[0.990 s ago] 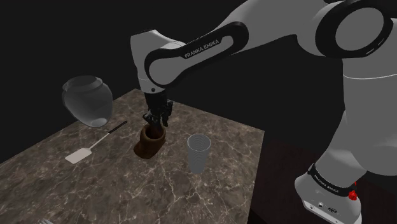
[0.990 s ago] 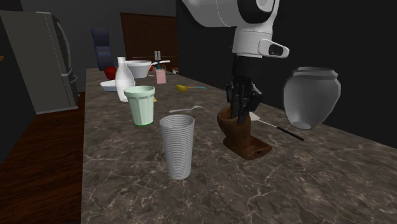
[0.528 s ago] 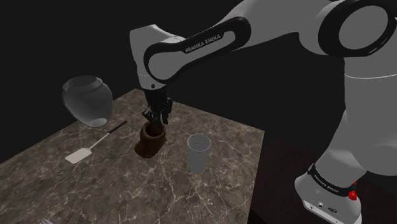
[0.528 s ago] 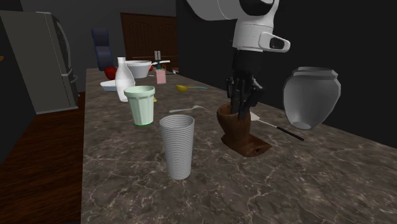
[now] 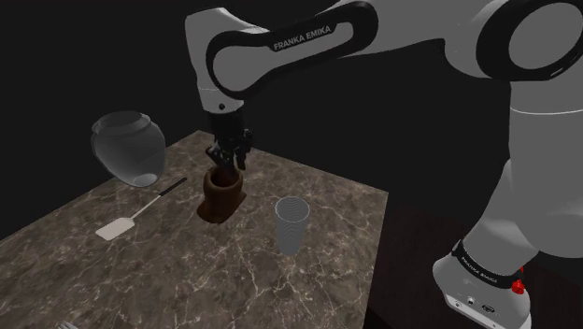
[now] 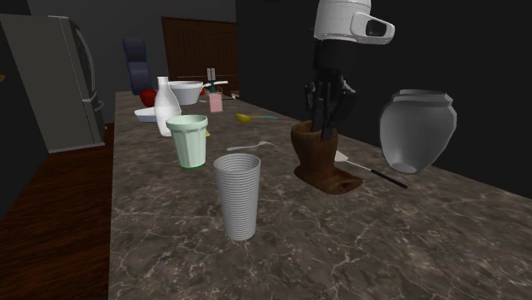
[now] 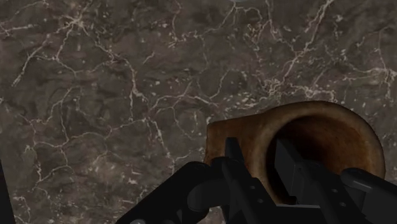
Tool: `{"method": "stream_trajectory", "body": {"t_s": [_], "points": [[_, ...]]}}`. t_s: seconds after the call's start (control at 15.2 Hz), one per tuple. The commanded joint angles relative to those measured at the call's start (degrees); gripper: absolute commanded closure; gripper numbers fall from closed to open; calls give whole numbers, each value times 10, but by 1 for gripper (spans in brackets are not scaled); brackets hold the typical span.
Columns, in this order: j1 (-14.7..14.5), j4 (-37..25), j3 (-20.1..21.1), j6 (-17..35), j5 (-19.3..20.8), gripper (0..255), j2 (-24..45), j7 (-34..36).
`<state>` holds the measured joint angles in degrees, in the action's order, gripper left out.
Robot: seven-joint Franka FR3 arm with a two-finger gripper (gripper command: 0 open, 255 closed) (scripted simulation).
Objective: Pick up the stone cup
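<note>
The marble counter (image 5: 308, 280) carries a grey jar (image 5: 129, 147) at its edge. The brown cup (image 5: 222, 194) is near the jar, toward the counter's middle, and the gripper (image 5: 227, 159) is clamped on its rim wall with 1 finger inside and 1 outside. A ribbed white cup (image 5: 291, 224) stands farther from the jar than the brown cup, and a spatula (image 5: 140, 210) lies just beside the jar.
</note>
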<state>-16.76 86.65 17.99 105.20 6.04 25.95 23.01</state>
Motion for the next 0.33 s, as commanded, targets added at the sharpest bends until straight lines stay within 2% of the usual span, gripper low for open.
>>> {"method": "stream_trajectory", "body": {"t_s": [0.0, 0.26], "points": [[0, -9, 1, -13, -1, 255, -5, -1], [0, -21, 1, -28, -3, 255, -8, -1]]}}
